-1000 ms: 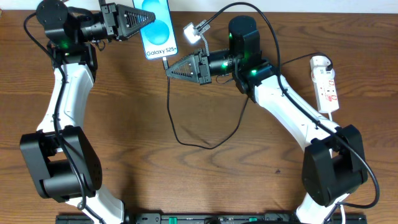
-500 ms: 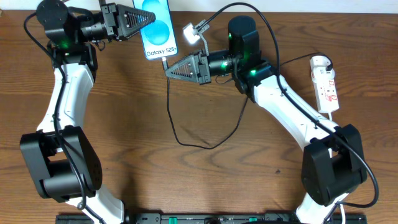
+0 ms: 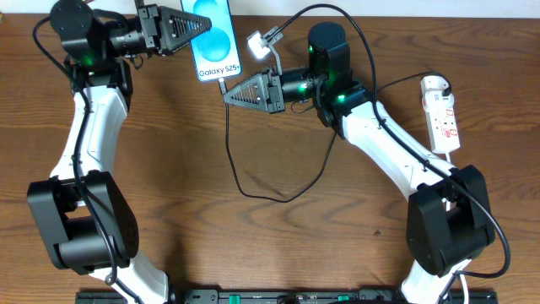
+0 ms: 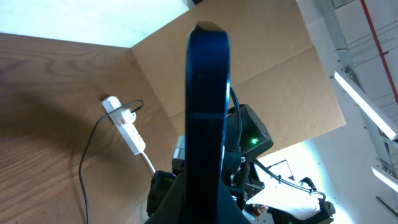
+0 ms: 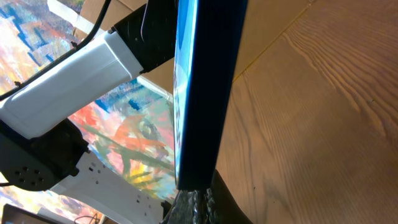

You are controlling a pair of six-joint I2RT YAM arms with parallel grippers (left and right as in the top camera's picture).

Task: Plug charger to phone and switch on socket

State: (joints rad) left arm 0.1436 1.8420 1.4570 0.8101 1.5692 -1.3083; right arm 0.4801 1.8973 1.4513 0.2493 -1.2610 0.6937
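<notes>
The phone [image 3: 213, 38], its blue screen reading "Galaxy S25+", is held off the table at the back. My left gripper [image 3: 200, 28] is shut on its left side. In the left wrist view the phone [image 4: 208, 106] stands edge-on between my fingers [image 4: 186, 208]. My right gripper [image 3: 226, 95] is shut on the charger's plug tip [image 3: 223, 84], which meets the phone's lower edge [image 5: 198, 177]; whether it is seated I cannot tell. The black cable [image 3: 245, 187] loops across the table. The white socket [image 3: 442, 111] lies at the far right, with no gripper near it.
A small white block [image 3: 258, 44] with a cable hangs beside the phone, above my right wrist. The socket's white cord [image 3: 451, 160] runs toward my right arm's base. A brown cardboard wall [image 4: 273, 81] stands on either side of the table.
My right arm has edged very slightly left; both grips are unchanged.
</notes>
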